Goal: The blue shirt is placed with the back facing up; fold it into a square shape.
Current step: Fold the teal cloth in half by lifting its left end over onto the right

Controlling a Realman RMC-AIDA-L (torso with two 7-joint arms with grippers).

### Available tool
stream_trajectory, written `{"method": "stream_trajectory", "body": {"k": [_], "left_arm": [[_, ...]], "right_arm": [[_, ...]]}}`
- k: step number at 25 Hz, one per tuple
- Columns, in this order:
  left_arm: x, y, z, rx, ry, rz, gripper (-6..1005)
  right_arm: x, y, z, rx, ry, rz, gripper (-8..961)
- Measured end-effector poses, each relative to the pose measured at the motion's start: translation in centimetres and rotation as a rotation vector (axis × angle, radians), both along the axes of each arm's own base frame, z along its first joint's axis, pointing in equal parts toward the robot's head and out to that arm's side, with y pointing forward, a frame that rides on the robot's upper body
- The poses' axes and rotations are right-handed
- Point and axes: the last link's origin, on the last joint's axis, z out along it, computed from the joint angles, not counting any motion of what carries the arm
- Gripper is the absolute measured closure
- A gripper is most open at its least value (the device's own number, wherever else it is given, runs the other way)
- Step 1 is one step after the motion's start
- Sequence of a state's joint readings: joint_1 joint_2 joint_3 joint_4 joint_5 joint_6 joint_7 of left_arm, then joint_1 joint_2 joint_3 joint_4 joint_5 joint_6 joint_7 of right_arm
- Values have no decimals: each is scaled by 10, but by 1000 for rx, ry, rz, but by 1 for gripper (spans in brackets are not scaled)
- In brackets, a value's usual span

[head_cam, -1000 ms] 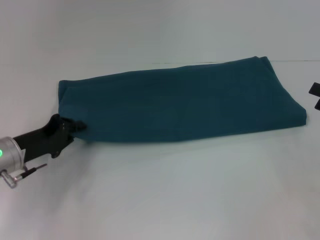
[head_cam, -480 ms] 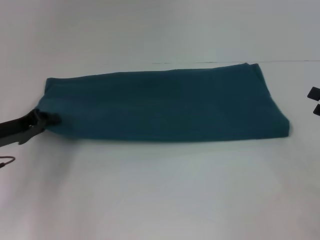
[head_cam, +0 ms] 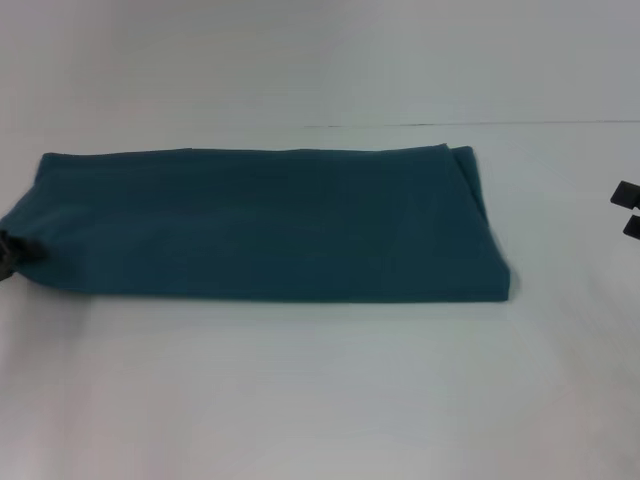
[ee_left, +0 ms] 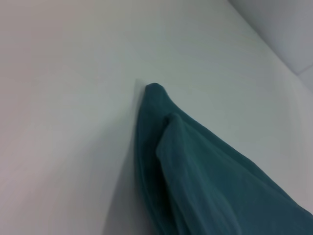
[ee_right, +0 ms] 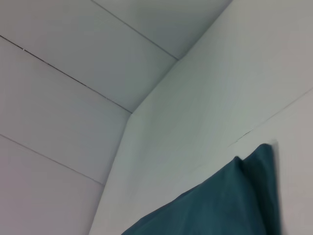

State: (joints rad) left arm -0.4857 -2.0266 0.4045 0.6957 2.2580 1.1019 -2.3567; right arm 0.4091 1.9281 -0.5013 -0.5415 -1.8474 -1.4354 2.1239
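Lying flat across the white table (head_cam: 320, 400) in the head view, the plain dark teal-blue short-sleeved shirt of soft matte fabric (head_cam: 260, 225) forms a long band, folded along its length, that runs from the left edge of the picture to well past the middle. Its right end is squared off, with a second layer edge showing at the far right corner. At the near left corner, the black left gripper (head_cam: 8, 255) shows only as a dark tip at the very edge of the picture, pressed together on that corner of the cloth, which bunches slightly around it. The rest of the left arm is out of sight. The black right gripper (head_cam: 627, 210) appears as two small dark tips at the right edge, one above the other with a gap between them, well apart from the shirt and touching nothing.

From the left wrist view, the shirt (ee_left: 195, 171) rises as a tapering fold of cloth from close to the camera toward a rounded tip resting on the table (ee_left: 58, 122). Two layers are visible, one lapped over the other. The arm's own fingers do not show here.

From the right wrist view, one corner of the shirt (ee_right: 225, 200) lies on the table (ee_right: 220, 98), with panelled pale wall (ee_right: 58, 98) beyond. No fingers of the right gripper show in it.
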Motion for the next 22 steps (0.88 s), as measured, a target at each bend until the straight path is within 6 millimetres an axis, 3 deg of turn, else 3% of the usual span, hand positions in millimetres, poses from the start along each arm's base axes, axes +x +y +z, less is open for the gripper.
{"method": "stream_trajectory", "body": {"k": [5,9,12,13,22], "left_arm": [[-1,2,4,8,7,15,941],[12,7,11,33,-45,-34,941],[34,13,21,47,-110,-128,942],[51,17,30,53,-143,-200,942],[97,35,44,13,-205,-364,941]], "right_arm": [[0,0,0,1,-4,1,25],[-1,1,0,1,-3,7,25],[-2,2,1,1,-3,13,25],[-3,2,1,1,-4,15,25],[-5,5,1,4,-4,23,26]]}}
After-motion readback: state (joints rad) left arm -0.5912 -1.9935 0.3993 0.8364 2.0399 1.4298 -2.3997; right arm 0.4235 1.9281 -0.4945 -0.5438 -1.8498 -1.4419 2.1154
